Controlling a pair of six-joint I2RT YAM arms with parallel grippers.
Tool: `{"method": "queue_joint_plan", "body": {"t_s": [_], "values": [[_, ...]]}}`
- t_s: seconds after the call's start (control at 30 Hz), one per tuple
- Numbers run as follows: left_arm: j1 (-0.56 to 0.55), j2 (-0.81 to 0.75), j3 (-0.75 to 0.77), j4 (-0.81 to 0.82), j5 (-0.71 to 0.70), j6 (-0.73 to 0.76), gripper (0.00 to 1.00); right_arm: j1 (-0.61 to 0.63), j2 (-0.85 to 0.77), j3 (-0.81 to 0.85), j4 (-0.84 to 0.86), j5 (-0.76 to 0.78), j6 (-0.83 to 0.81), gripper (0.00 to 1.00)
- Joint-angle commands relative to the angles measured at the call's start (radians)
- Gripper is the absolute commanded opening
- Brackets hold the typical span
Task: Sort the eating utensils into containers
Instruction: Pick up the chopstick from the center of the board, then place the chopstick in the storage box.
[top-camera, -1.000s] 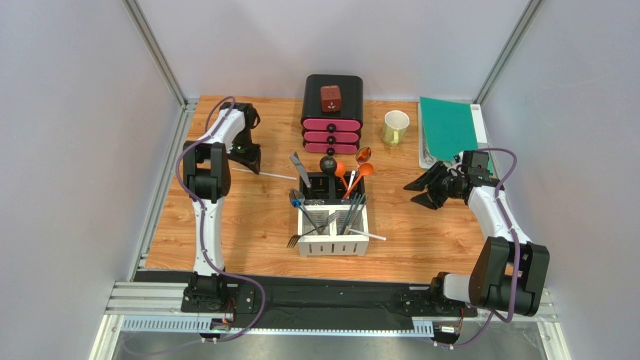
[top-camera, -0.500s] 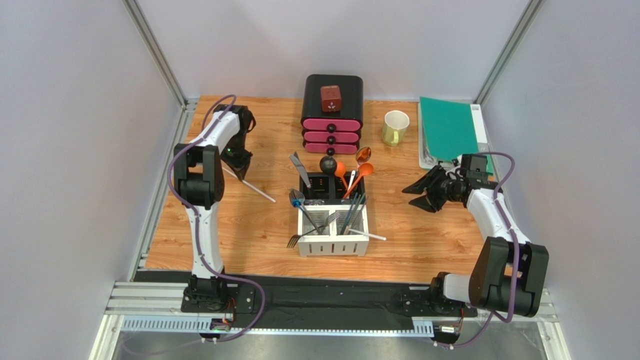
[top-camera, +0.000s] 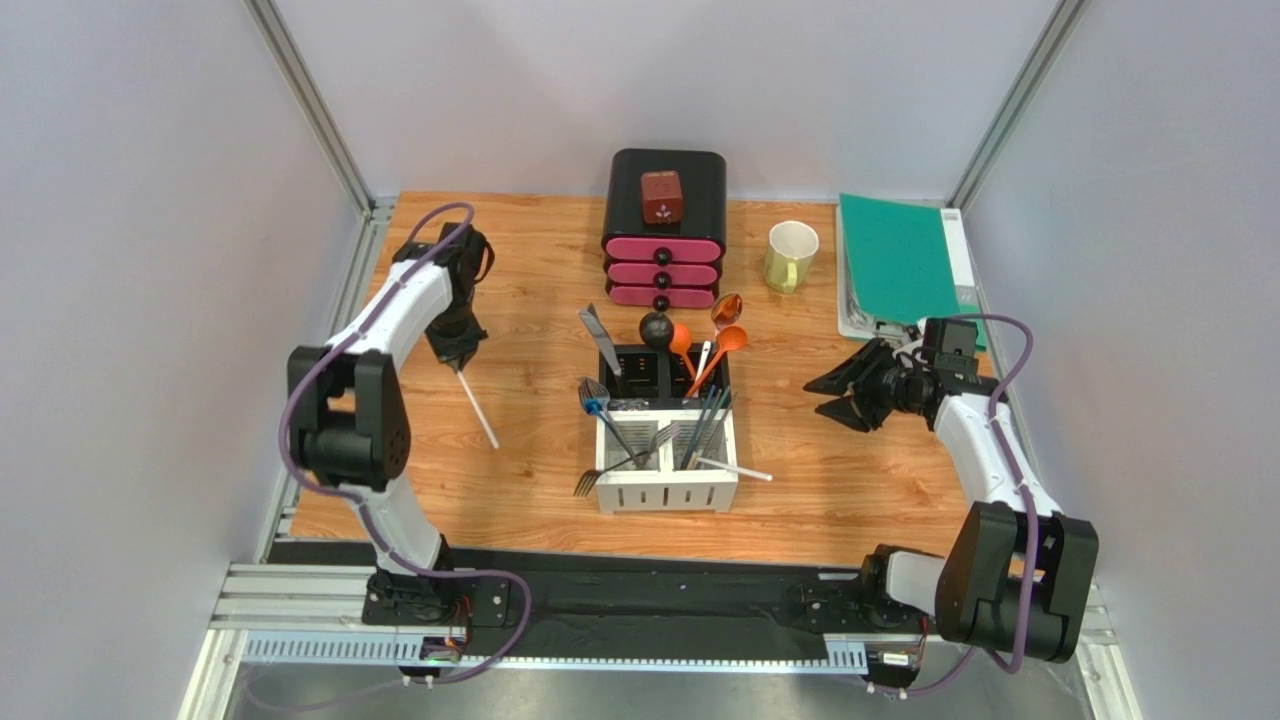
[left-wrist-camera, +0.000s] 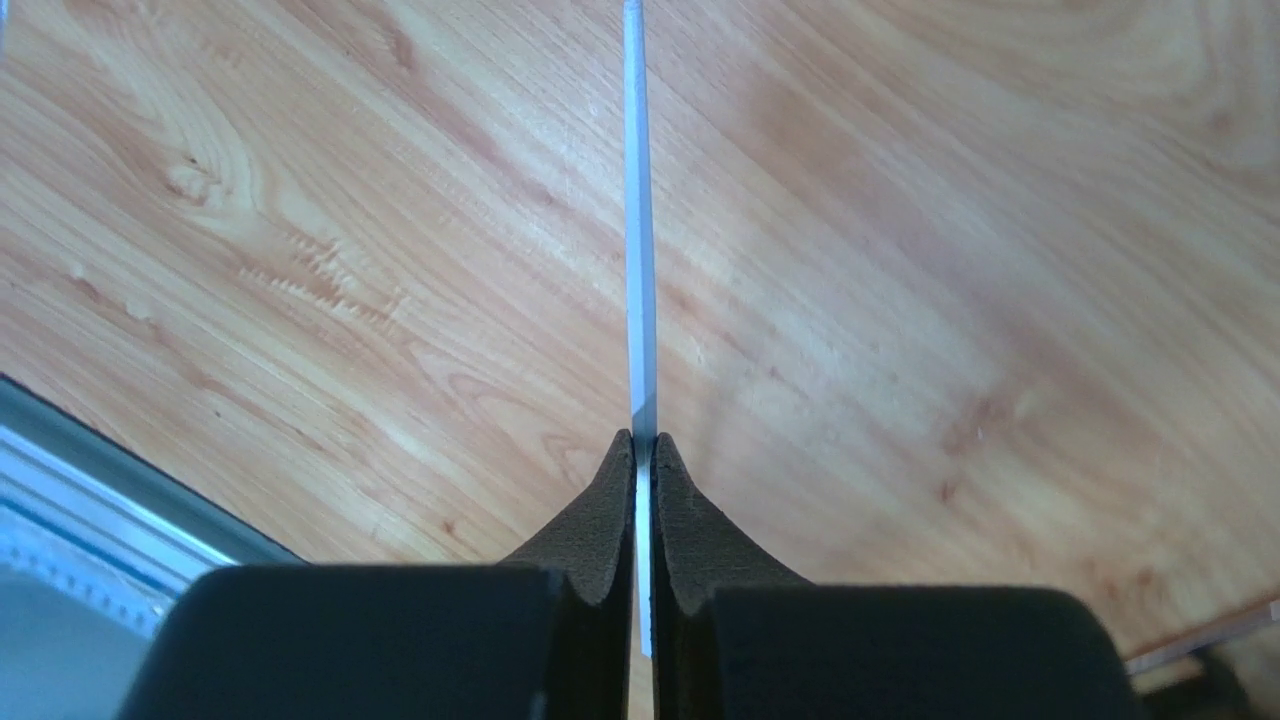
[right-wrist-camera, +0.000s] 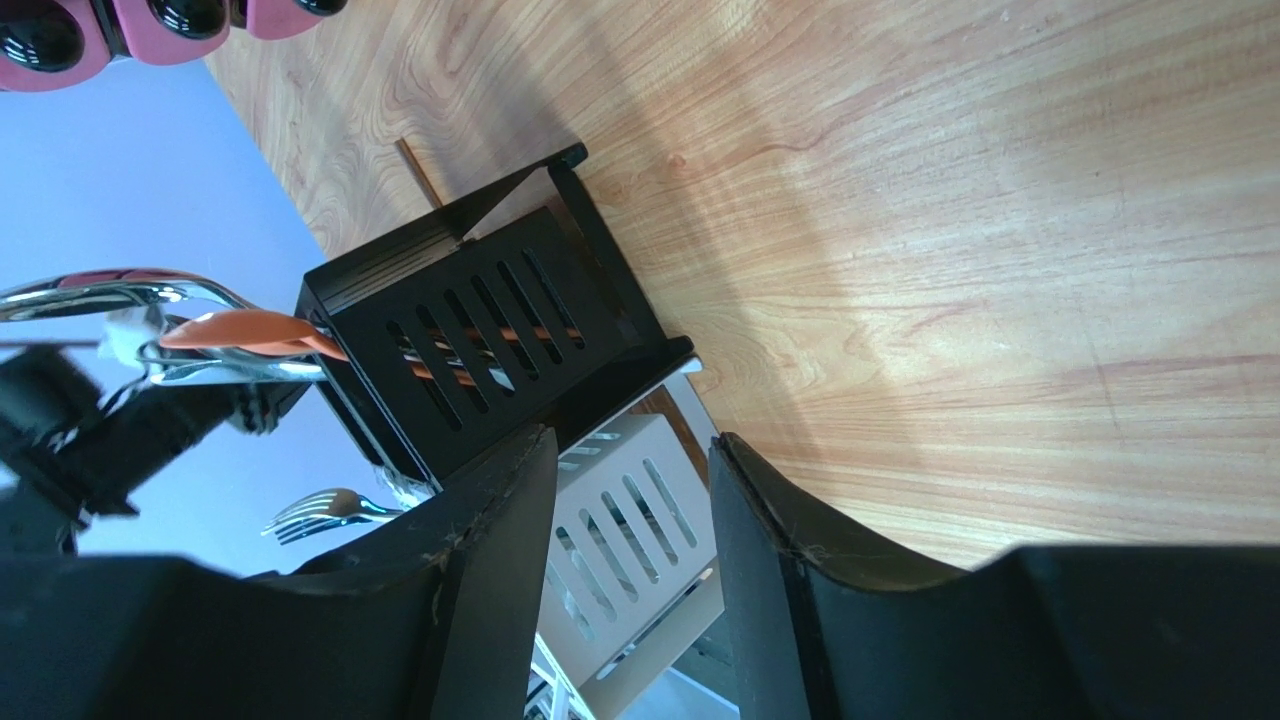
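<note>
The left pincer (top-camera: 454, 357) sits at about 10 o'clock from the caddy (top-camera: 661, 492), well apart from it. It is clamped on one end of a thin white stick (top-camera: 478, 405). In the wrist view the two dark pads (left-wrist-camera: 601, 510) press flat together with only the stick between them. Gripping it by the end leaves nearly the whole length free, which should suit lowering it tip-first into a narrow cell. The stick slants from the pincer toward 5 o'clock over the bare counter (top-camera: 511, 495). I cannot tell whether its far tip touches the wood, nor what kind of utensil it is.

The caddy stands mid-counter and is already well filled. Orange spoons (top-camera: 721, 342) lean out of the far black cells. Metal pieces crowd the near white cells, and a fork (top-camera: 589, 483) pokes out at 7 o'clock. The leaning handles narrow the openings, so the stick will probably need a steep, careful entry.

The right pincer (top-camera: 836, 399) waits at 3 o'clock from the caddy, jaws apart and holding nothing. It points at the caddy's side, likely to stay out of the left arm's path while near enough to steady the caddy. The step in hand looks like carrying the stick across to its cell. The task seems close to done.
</note>
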Motion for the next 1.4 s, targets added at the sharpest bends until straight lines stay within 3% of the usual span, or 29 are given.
{"method": "queue_joint_plan", "body": {"t_s": [0.0,0.2,0.27,0.33,0.47,0.67,0.83,1.07,1.37], "values": [[-0.020,-0.245,-0.071,0.136,0.045,0.170,0.00,0.000,-0.052,-0.026,0.041,-0.021,0.058,0.47],[-0.120,-0.512,-0.023,0.119,0.059,0.339,0.00,0.010,-0.095,-0.102,0.114,-0.033,0.200,0.45],[-0.178,-0.590,-0.014,0.121,0.074,0.326,0.00,0.038,-0.102,-0.083,0.102,-0.007,0.207,0.45],[-0.200,-0.671,-0.023,0.164,0.181,0.304,0.00,0.067,-0.108,-0.057,0.079,0.020,0.211,0.45],[-0.339,-0.728,-0.023,0.236,0.232,0.262,0.00,0.113,-0.134,-0.006,0.036,0.076,0.239,0.45],[-0.630,-0.689,-0.097,0.501,0.234,0.307,0.00,0.133,-0.135,-0.003,0.055,0.067,0.273,0.45],[-0.782,-0.520,-0.037,0.602,0.217,0.331,0.00,0.141,-0.157,0.006,0.026,0.074,0.265,0.45],[-0.850,-0.371,0.000,0.702,0.173,0.365,0.00,0.154,-0.169,0.055,-0.065,0.109,0.187,0.45],[-0.915,-0.313,-0.019,0.767,0.156,0.370,0.00,0.156,-0.206,0.026,-0.111,0.110,0.165,0.45]]}}
